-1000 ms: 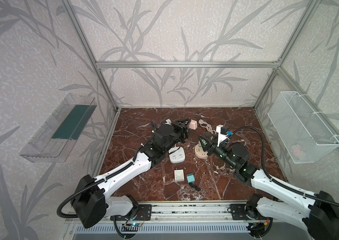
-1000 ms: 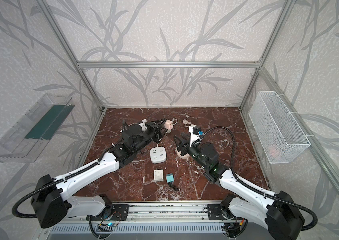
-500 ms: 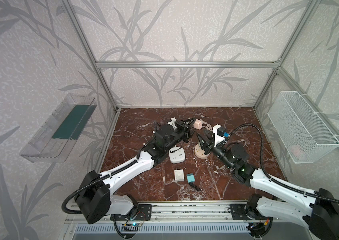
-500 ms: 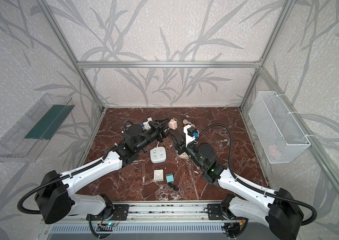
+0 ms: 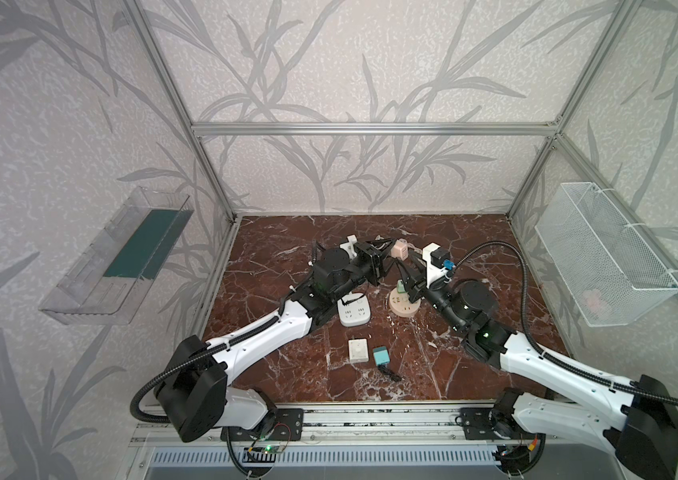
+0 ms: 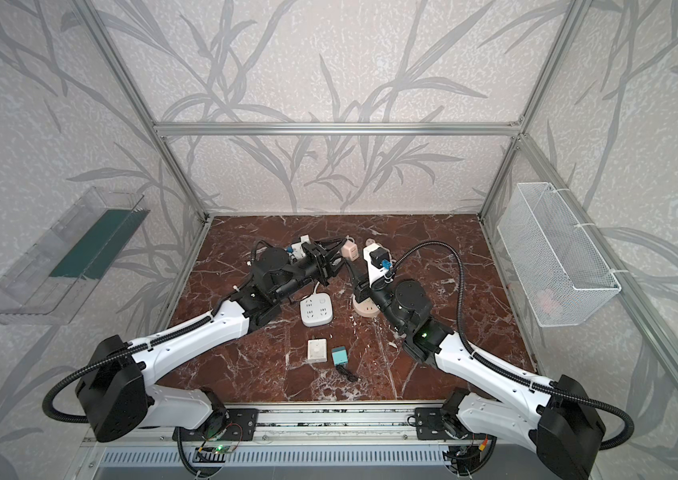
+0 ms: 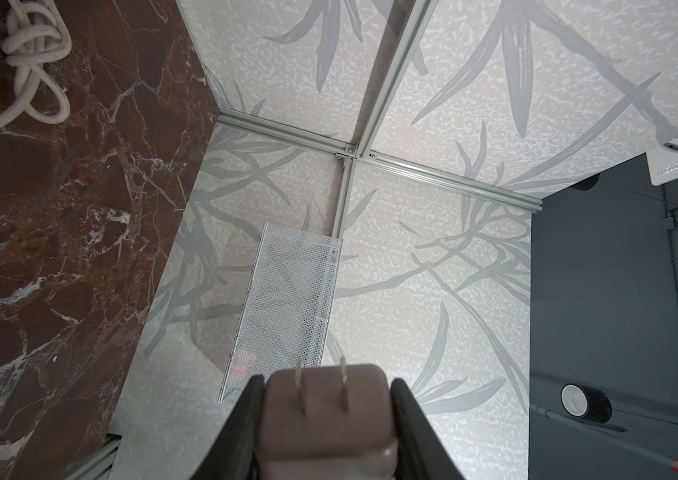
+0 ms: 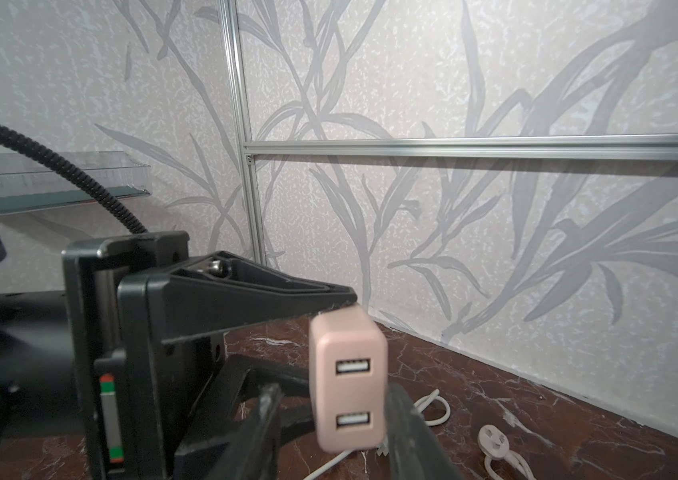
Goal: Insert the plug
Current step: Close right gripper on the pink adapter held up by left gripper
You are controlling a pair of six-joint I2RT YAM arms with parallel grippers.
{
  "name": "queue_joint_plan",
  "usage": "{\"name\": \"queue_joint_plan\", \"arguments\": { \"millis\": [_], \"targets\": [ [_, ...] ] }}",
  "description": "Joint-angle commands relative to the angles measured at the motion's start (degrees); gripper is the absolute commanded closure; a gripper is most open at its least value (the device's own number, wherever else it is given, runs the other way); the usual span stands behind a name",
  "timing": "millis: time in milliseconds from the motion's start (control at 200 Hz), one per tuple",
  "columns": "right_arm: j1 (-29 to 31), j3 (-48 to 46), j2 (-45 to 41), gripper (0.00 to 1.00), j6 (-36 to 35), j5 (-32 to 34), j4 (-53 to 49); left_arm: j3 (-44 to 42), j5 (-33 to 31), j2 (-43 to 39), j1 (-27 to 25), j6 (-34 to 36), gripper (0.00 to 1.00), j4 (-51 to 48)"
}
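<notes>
The plug point(image 7: 327, 415) is a pink two-prong USB charger, and my left gripper point(image 7: 327, 382) is shut on its sides with the prongs pointing toward the back wall. In both top views the plug point(image 5: 399, 250) point(image 6: 349, 250) hangs in the air above the back middle of the floor. My right gripper point(image 8: 335, 392) faces its USB end. Its fingers point(image 8: 269, 415) straddle the plug with a gap on one side, so it is open. Below, a round pink socket point(image 5: 404, 306) point(image 6: 364, 311) stands on the marble with a green adapter point(image 5: 400, 286) in it.
A white power strip point(image 5: 354, 312) lies beside the round socket. A white square adapter point(image 5: 358, 350) and a teal one point(image 5: 381, 356) lie nearer the front. White cable point(image 7: 34, 37) and a flat white plug point(image 8: 493, 446) lie at the back. A wire basket point(image 5: 603, 257) hangs on the right wall.
My right gripper has risen from the round socket to the plug, and its jaws have narrowed around it. The left gripper has lifted the plug slightly toward the right arm.
</notes>
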Motion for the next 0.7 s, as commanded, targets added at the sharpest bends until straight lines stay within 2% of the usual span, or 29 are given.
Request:
{"name": "queue_joint_plan", "arguments": {
  "millis": [0, 540, 565, 600, 665, 695],
  "targets": [
    [0.3, 2.88, 1.28, 0.6, -1.32, -0.63, -0.51, 1.66, 3.34, -0.38, -0.34, -0.15, 1.0, 3.01],
    [-0.49, 6.48, 4.61, 0.67, -0.65, -2.8, -3.94, 1.56, 5.54, 0.44, -0.5, 0.02, 1.0, 5.43],
    [-0.57, 6.48, 4.46, 0.69, -0.6, -2.91, -3.88, 1.86, 5.82, 0.53, -0.56, 0.22, 1.0, 5.25],
    [-0.63, 6.56, 4.36, 0.78, -0.51, -3.23, -3.85, 2.1, 6.21, 0.62, -0.52, 0.53, 1.0, 5.01],
    [-0.67, 6.72, 4.03, 1.0, -0.44, -3.55, -4.0, 2.38, 6.76, 0.99, -0.54, 0.7, 1.0, 4.31],
    [-0.71, 6.9, 3.93, 1.0, -0.42, -3.46, -4.31, 2.39, 7.04, 1.13, -0.5, 0.71, 1.0, 3.81]
  ]
}}
